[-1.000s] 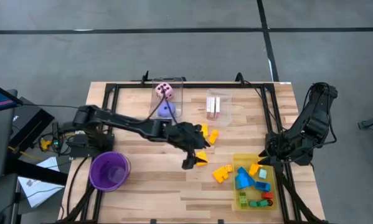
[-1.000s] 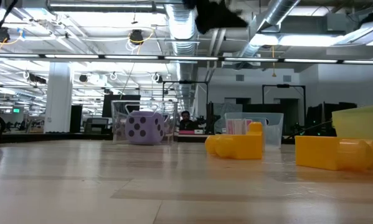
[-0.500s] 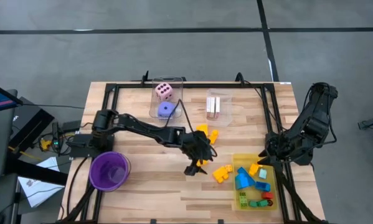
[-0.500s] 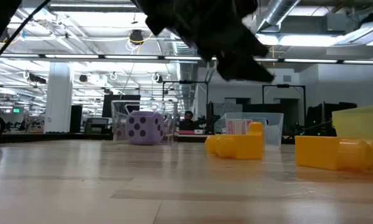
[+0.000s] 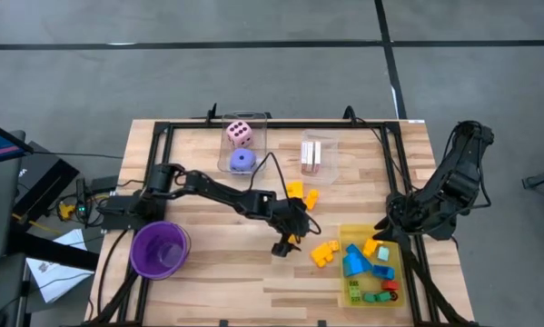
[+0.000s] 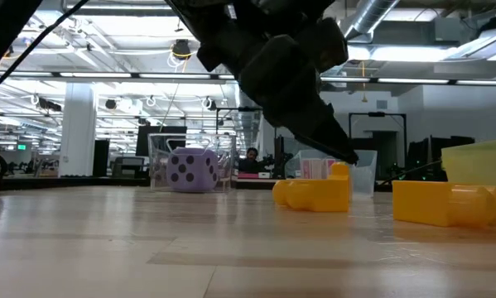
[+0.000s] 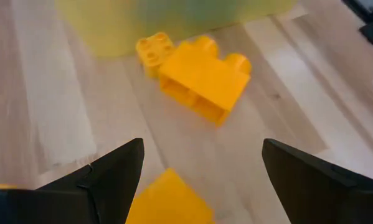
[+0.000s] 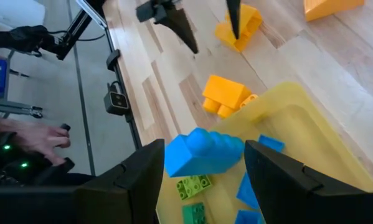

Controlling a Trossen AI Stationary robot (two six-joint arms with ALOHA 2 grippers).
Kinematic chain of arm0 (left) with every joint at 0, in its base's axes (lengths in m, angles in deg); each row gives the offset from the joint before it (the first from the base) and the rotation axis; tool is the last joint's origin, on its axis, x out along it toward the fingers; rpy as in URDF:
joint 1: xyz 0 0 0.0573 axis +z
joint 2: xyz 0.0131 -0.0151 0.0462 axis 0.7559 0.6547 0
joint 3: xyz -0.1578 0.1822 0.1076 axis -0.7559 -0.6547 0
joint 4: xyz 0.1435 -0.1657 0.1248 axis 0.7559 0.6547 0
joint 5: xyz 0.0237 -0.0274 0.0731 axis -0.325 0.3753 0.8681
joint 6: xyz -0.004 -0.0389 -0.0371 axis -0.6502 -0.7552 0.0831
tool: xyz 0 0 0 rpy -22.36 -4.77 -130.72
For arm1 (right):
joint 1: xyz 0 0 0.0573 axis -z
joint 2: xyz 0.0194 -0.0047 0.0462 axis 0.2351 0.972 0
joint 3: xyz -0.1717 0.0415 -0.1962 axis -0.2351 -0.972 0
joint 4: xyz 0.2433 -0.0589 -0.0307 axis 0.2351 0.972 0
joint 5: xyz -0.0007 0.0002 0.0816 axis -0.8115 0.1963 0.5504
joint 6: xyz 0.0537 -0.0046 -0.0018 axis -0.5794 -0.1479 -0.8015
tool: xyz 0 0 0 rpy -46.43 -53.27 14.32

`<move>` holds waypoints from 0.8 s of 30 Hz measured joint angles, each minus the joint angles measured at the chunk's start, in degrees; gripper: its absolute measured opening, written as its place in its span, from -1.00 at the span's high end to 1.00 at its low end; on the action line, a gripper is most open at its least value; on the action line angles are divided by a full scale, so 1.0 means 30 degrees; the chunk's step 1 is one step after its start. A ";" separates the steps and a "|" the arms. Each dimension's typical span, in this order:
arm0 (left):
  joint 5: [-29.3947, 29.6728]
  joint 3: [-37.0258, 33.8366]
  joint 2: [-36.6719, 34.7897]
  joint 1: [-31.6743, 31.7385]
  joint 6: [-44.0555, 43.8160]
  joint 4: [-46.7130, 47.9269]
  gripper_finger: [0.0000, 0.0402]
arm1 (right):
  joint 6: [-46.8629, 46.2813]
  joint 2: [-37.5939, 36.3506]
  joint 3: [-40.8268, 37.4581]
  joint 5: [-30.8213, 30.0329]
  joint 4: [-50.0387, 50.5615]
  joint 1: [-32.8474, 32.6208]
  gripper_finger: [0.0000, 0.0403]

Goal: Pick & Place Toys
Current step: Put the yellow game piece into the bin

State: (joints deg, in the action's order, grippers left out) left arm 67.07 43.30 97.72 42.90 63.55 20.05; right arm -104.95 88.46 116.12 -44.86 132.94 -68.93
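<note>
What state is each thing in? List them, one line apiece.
Left pincer: open, empty, above a yellow piece.
Right pincer: open, empty, over the yellow tray.
Yellow tray: partly filled with blocks.
Yellow block: loose on the table beside the tray.
Purple cup: upright.
Clear box: holds two dice.

free: bare wood between purple cup [image 5: 159, 250] and left gripper [image 5: 285, 245] | blocked: yellow blocks [image 5: 323, 253] beside yellow tray [image 5: 351, 292]
</note>
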 joint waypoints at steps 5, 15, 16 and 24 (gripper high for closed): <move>0.0051 0.0002 0.0208 0.0522 -0.0137 0.1813 -0.61 | 0.0094 0.0000 0.0000 -0.0106 -0.0209 -0.0007 -0.06; 0.1312 0.0035 0.0204 0.0850 -0.1179 0.6123 -0.61 | 0.0165 0.0000 0.0000 -0.0539 -0.0318 -0.0007 -0.06; 0.1312 0.0044 0.0186 0.0848 -0.1506 0.6281 -0.61 | 0.0165 0.0000 0.0000 -0.0615 -0.0312 -0.0015 -0.06; 0.1704 0.0066 0.0150 0.0567 -0.2514 0.6821 -0.61 | 0.0325 0.0000 0.0000 -0.0998 -0.0275 -0.0015 -0.06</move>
State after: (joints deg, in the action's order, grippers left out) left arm 72.18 43.50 98.17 44.60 56.00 40.52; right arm -103.97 88.46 116.12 -47.85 132.11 -68.97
